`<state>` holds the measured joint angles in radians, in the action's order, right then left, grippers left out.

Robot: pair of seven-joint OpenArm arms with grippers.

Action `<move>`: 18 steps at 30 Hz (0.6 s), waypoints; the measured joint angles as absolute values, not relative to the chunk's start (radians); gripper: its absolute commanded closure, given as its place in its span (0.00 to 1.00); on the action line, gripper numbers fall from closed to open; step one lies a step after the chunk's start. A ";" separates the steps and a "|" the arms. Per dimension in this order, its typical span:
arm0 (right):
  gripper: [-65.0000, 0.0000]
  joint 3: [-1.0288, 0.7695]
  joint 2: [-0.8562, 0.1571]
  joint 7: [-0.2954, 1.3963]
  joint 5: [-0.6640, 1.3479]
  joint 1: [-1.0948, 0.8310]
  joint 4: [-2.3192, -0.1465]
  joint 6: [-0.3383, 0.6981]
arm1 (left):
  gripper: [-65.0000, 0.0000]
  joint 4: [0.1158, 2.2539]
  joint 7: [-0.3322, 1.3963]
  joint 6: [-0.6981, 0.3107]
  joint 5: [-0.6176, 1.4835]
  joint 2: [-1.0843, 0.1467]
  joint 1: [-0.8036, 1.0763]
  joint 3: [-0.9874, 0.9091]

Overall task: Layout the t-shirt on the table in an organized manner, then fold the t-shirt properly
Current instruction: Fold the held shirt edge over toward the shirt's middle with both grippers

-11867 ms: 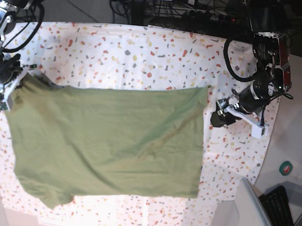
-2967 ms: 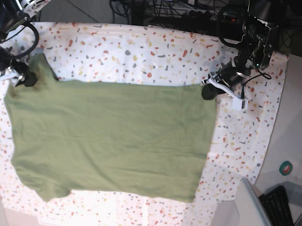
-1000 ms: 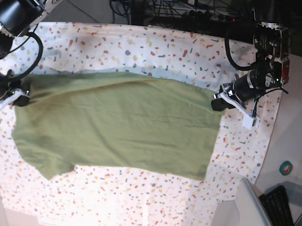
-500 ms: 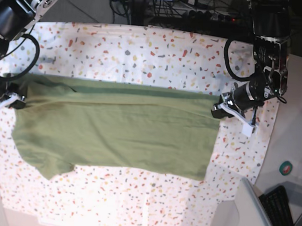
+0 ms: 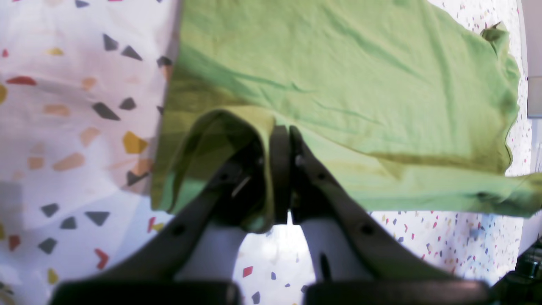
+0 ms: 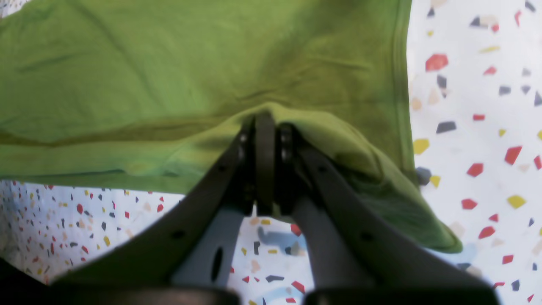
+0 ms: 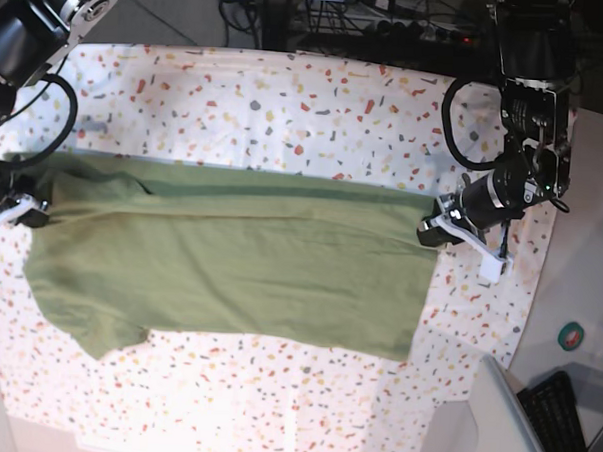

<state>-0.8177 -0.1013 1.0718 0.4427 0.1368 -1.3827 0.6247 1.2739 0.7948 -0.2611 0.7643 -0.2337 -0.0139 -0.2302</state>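
The olive-green t-shirt [image 7: 230,263] lies across the speckled table [image 7: 287,105], its far part doubled over toward the front as a darker band along the top. My left gripper [image 7: 428,232] is shut on the shirt's right end; in the left wrist view [image 5: 279,131] its jaws pinch a fold of the cloth [image 5: 338,63]. My right gripper [image 7: 32,209] is shut on the shirt's left end; in the right wrist view [image 6: 264,120] its jaws pinch a raised fold of the shirt [image 6: 169,63]. A sleeve [image 7: 97,332] sticks out at the front left. No white tag shows.
A plain grey-white surface [image 7: 579,278] borders the table on the right, with a small round green and red object [image 7: 572,336], a keyboard [image 7: 563,418] and a grey box [image 7: 493,425]. Cables and gear [image 7: 391,20] lie behind the far edge.
The lifted far edge of the shirt has come down toward the front and now lies flatter. Both grippers have moved a little nearer, still holding the shirt's ends.
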 measured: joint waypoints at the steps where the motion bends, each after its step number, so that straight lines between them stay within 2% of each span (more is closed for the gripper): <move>1: 1.00 -0.818 -0.101 1.066 0.443 0.138 -1.383 0.625 | 1.00 1.274 0.794 -0.261 0.764 -0.233 -0.014 -0.230; 8: 1.00 -0.814 -0.117 1.031 0.442 0.140 -1.319 0.623 | 1.00 1.264 0.731 -0.262 0.766 -0.233 -0.015 -0.223; 18: 1.00 -0.755 -0.123 0.946 0.443 0.166 -1.290 0.618 | 1.00 1.230 0.736 -0.261 0.765 -0.232 -0.029 -0.230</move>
<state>-0.7551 -0.1226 0.9459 0.4427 0.1661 -1.2896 0.6178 1.2301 0.7364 -0.2611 0.7647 -0.2321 -0.0288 -0.2302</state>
